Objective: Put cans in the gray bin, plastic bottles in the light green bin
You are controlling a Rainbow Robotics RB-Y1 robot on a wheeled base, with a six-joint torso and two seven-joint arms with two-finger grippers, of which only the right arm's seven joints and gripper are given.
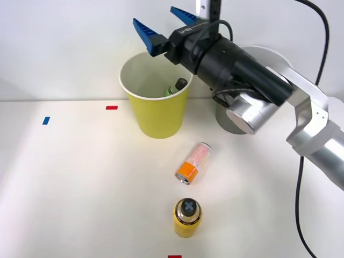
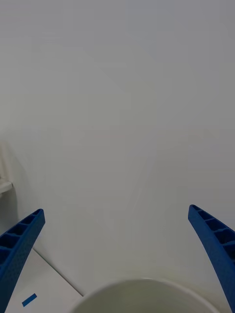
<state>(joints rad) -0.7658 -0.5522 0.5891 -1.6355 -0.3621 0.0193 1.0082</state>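
My right gripper [image 1: 157,22] hangs open and empty above the light green bin [image 1: 156,115], its blue fingers [image 2: 19,244] spread wide. The bin's white rim [image 2: 142,283] lies between the fingers in the right wrist view. Inside this bin a green plastic bottle [image 1: 175,87] with a black cap leans against the wall. On the table in front, the orange and pink can [image 1: 193,163] lies on its side. A yellow plastic bottle [image 1: 187,216] with a black cap stands nearer the front edge. The gray bin [image 1: 230,121] stands behind my arm, mostly hidden by it.
Small tape marks lie on the white table: red [image 1: 112,107] and blue [image 1: 46,120] at the left, another red [image 1: 174,256] at the front edge. A black cable [image 1: 298,177] hangs at the right. A pale wall rises behind the bins.
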